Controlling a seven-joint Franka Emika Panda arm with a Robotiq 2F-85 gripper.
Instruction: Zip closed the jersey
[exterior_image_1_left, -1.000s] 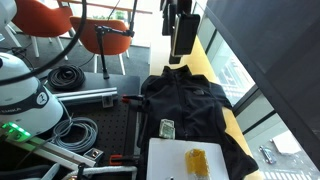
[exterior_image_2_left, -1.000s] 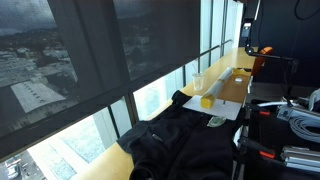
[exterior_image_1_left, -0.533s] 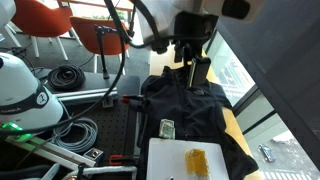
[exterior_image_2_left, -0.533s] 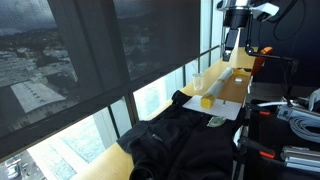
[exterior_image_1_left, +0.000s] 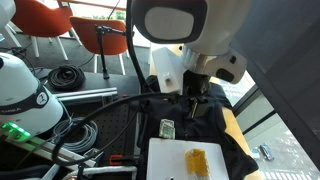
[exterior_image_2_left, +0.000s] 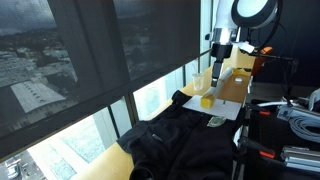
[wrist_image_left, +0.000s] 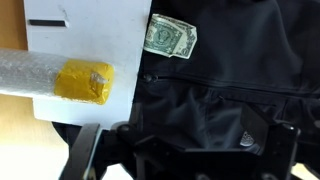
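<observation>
The jersey (exterior_image_1_left: 205, 118) is a large black garment spread on the table, also seen in an exterior view (exterior_image_2_left: 180, 142) and filling the wrist view (wrist_image_left: 235, 70). A thin zipper line (wrist_image_left: 215, 87) runs across it in the wrist view. My gripper (exterior_image_1_left: 193, 100) hangs well above the jersey, and in an exterior view (exterior_image_2_left: 217, 68) it points down. In the wrist view its two fingers (wrist_image_left: 190, 152) stand wide apart, open and empty, over black fabric.
A white board (exterior_image_1_left: 180, 150) lies on the jersey's near edge with the yellow-taped end of a bubble-wrapped roll (exterior_image_1_left: 196, 160) on it; a dollar bill (wrist_image_left: 172, 37) lies beside the board. Coiled black cables (exterior_image_1_left: 65, 75) and orange chairs (exterior_image_1_left: 50, 20) stand behind. A clear cup (exterior_image_2_left: 198, 82) stands by the window.
The arm has come down from the top of the view but still hangs high over the jersey. The jersey, board and bill have not moved.
</observation>
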